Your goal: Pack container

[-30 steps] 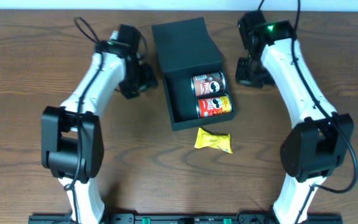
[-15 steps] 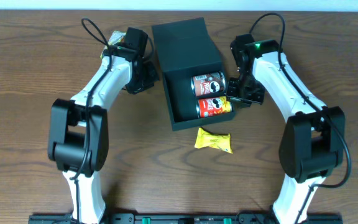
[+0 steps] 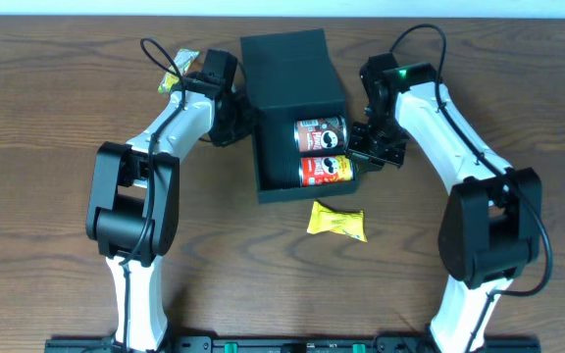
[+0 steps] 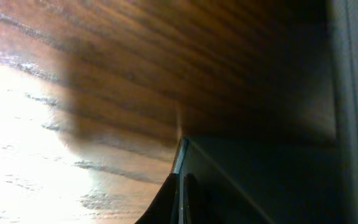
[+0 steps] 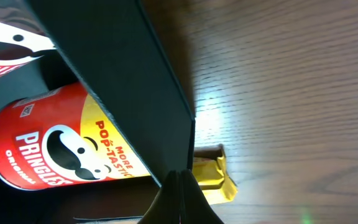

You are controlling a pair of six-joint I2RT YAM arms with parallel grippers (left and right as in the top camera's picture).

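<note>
Shifted slightly leftward since half a second ago: dark teal container (image 3: 292,59), top centre of a wooden table (image 3: 47,196), lid flap open at the back. Far left, green snack packet (image 3: 179,74) behind the left arm. Left gripper (image 3: 235,126) closed, seemingly pinching the container's left wall. Inside, dark can (image 3: 320,135) and red Pringles can (image 3: 324,170) lying side by side. Right gripper (image 3: 361,150) closed on nothing, tips touching the right wall. Yellow packet (image 3: 336,222) just in front of the container.
</note>
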